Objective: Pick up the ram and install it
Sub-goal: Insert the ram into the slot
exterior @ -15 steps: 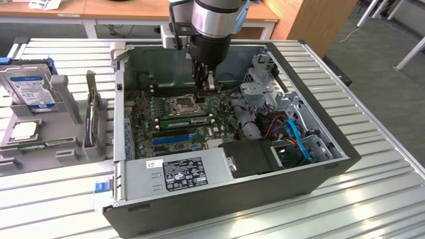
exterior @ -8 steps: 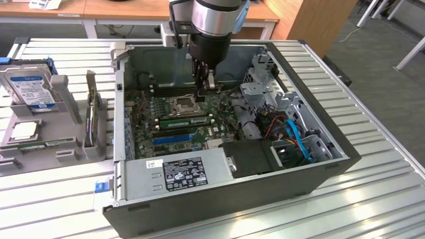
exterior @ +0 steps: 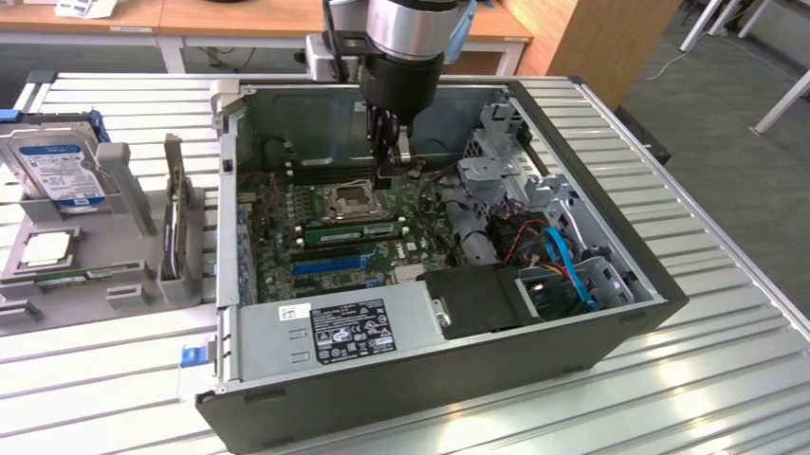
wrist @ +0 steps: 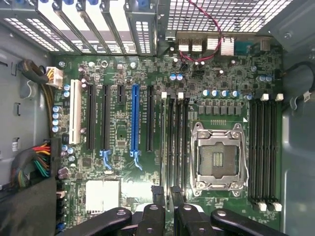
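1. Ext. view: the gripper (exterior: 390, 175) hangs low inside the open PC case (exterior: 506, 379). It is just above the board, next to the CPU socket (exterior: 348, 199).
2. Ext. view: the ram (exterior: 352, 228) is a thin green stick. It sits in a black slot beside the CPU socket, on the side toward the blue slot (exterior: 332, 265). More green shows in the far slots (exterior: 332, 173) on the other side of the socket, close to the gripper tip. Can't tell which stick is the one for the job.
3. Ext. view: can't tell if the gripper has hold of anything. It's too dark at the tip.
4. Wrist view: the gripper (wrist: 166, 194) points at the end of the near slots (wrist: 173, 142). These lie between the blue slot (wrist: 135, 120) and the CPU socket (wrist: 216, 157). The slots are seen from on top, so a stick would be just a thin line, and I can't pick the ram out here. Can't tell here either if sth is held.
5. How it'd handle, I think: v. light, stiff, flat and thin. It's easy to hurt, w/ little chips on the faces and metal teeth along the bottom edge. The sides are smooth, so it could slip or tip if pinched off-centre.
6. Best hold, I think: the middle of the long top edge. Pinch the two flat faces gently, stick upright, away from the teeth.
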Controlling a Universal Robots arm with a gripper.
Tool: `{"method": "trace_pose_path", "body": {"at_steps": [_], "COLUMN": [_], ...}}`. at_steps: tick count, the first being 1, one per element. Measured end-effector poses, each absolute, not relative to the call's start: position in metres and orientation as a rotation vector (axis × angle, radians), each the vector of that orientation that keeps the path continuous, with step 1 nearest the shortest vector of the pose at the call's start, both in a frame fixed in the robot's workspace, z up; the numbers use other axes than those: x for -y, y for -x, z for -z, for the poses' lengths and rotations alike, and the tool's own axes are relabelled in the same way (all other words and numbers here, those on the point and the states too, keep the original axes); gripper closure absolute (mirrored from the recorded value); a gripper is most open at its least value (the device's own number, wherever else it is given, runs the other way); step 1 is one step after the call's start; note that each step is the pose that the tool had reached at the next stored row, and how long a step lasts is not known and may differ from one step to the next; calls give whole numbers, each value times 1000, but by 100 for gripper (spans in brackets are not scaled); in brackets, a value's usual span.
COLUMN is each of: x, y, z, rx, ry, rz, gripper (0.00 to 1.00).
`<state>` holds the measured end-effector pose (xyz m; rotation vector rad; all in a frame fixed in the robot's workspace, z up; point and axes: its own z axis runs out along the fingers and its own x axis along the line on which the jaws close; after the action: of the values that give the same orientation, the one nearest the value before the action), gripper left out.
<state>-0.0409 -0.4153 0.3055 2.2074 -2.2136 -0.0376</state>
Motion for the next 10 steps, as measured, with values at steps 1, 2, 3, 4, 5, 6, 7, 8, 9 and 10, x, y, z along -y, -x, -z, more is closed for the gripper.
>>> {"method": "trace_pose_path", "body": {"at_steps": [1, 2, 3, 4, 5, 6, 7, 8, 9, 10], "x": [415, 415, 415, 415, 415, 415, 415, 415, 415, 415], "y": [41, 41, 41, 41, 41, 41, 41, 41, 41, 41], "z": [-307, -308, -309, -310, -311, -312, -313, -314, -315, -316], "rx": [2214, 2214, 2214, 2214, 2214, 2214, 2214, 2214, 2214, 2214], "ry": [-2207, -2207, -2207, -2207, -2207, -2207, -2207, -2207, -2207, -2207], "rz": [38, 38, 38, 38, 38, 38, 38, 38, 38, 38], "gripper": [81, 81, 81, 81, 81, 81, 81, 81, 81, 81]}}
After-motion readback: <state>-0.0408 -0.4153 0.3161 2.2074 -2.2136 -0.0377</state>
